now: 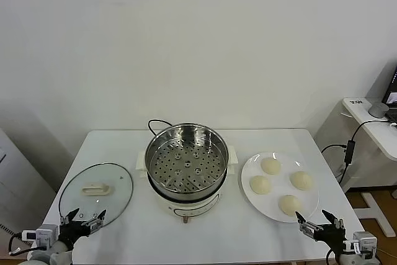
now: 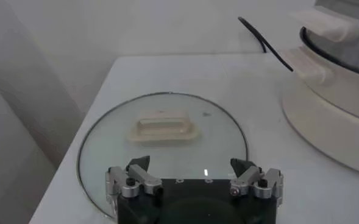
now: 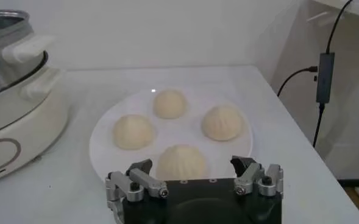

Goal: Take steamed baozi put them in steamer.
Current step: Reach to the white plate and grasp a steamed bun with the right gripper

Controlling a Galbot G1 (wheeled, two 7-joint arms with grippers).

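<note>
At the near left corner of the white table (image 1: 124,228), the left gripper (image 1: 82,220) hovers with its jaws spread wide and nothing between them. Directly ahead of the jaws lies the round glass lid (image 1: 96,189), flat on the table, with its cream-white handle (image 1: 96,188) centred on top. In the left wrist view, the near rim of the glass lid (image 2: 167,152) passes just beneath the open fingertips (image 2: 138,165), and the handle (image 2: 164,129) sits ahead of the jaw gap, not touched by it.

Beyond the left jaws and off to their right side, the steamer (image 1: 186,162) stands at the table centre: a shiny steel pot on a cream-white electric base, with the perforated tray (image 1: 186,167) bare inside. A black cord (image 1: 156,123) runs from behind it.

Right of the steamer, a flat white plate (image 1: 310,206) carries four steamed baozi (image 1: 270,166), set apart from one another in a rough diamond.

At the near right corner, the right gripper (image 1: 319,221) hovers with its jaws wide open and empty. In the right wrist view, the nearest steamed baozi (image 3: 180,161) sits just ahead of the jaw gap, between the lines of the two fingers (image 3: 144,173), without contact. The other three buns lie farther ahead on the plate (image 3: 106,158), and the steamer base (image 3: 21,122) stands beyond the jaws to their left side.
</note>
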